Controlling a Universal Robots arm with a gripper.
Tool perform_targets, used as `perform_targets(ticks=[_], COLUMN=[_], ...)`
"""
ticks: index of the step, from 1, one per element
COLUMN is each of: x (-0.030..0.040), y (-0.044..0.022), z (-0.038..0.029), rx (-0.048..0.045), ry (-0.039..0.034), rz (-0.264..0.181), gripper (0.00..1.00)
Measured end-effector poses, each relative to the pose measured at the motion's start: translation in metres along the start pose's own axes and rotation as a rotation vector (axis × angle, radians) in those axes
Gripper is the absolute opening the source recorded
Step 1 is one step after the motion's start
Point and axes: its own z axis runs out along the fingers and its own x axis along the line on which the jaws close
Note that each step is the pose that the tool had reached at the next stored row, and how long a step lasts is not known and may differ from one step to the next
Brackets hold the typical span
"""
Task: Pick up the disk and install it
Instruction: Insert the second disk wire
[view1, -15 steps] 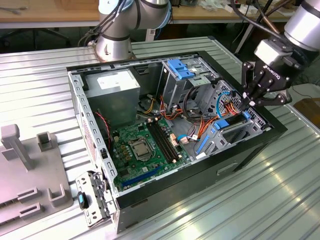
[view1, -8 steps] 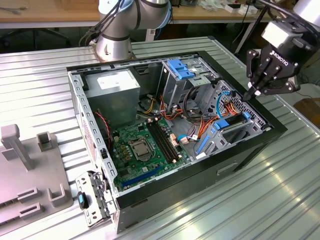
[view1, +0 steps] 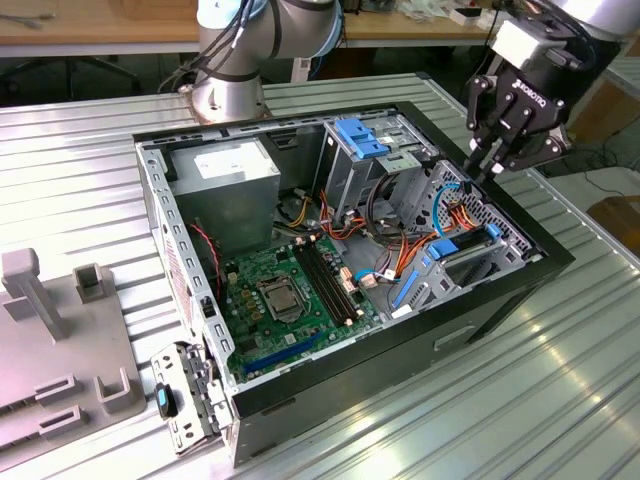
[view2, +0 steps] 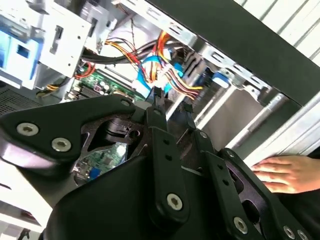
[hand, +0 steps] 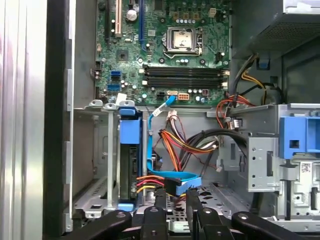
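The disk (view1: 462, 247), a dark drive in a bright blue carrier, sits in a low metal bay at the corner of the open computer case (view1: 520, 225) on the exterior view's right. In the first wrist view the disk (hand: 129, 160) stands on edge between grey bay rails, with coloured cables plugged in beside it. My gripper (view1: 487, 165) hangs just above that corner of the case, a little above the disk. Its black fingers (hand: 160, 199) stand apart with nothing between them, so the gripper (hand: 176, 200) is open. Both fingertips (view2: 157, 102) point down into the cable bundle.
A tall drive cage with a blue bracket (view1: 360, 138) stands behind the bay. The motherboard (view1: 290, 290) and power supply (view1: 225, 170) fill the case. A grey fixture (view1: 50, 340) lies at the exterior view's left. A person's hand (view2: 287, 172) rests on the ribbed table beside the case.
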Motion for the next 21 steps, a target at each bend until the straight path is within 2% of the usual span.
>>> perform_targets(ticks=[2,3,4,8,12,15,18,19,20,21], x=[-0.0009,-0.0019,-0.0037,-0.0082,-0.0161,-0.0196,-0.0233,-0.0236,-0.0236,-0.0236], y=[0.0005,0.001,0.0016,0.0018,0.0017,0.0015,0.0013,0.0012,0.0012,0.0012], z=[-0.0001,0.0,0.0002,0.0005,0.0019,0.007,0.0117,0.0135,0.0141,0.0143], rx=[-0.0005,-0.0007,-0.0007,-0.0007,-0.0007,-0.0009,-0.0009,-0.001,-0.0013,-0.0016], ry=[0.0371,0.053,0.0554,0.0556,0.0557,0.063,0.0647,0.074,0.0955,0.113], rz=[0.001,0.001,0.001,0.001,0.001,0.001,0.001,0.001,0.002,0.003], gripper=[0.3,0.3,0.3,0.3,0.3,0.3,0.3,0.3,0.3,0.3])
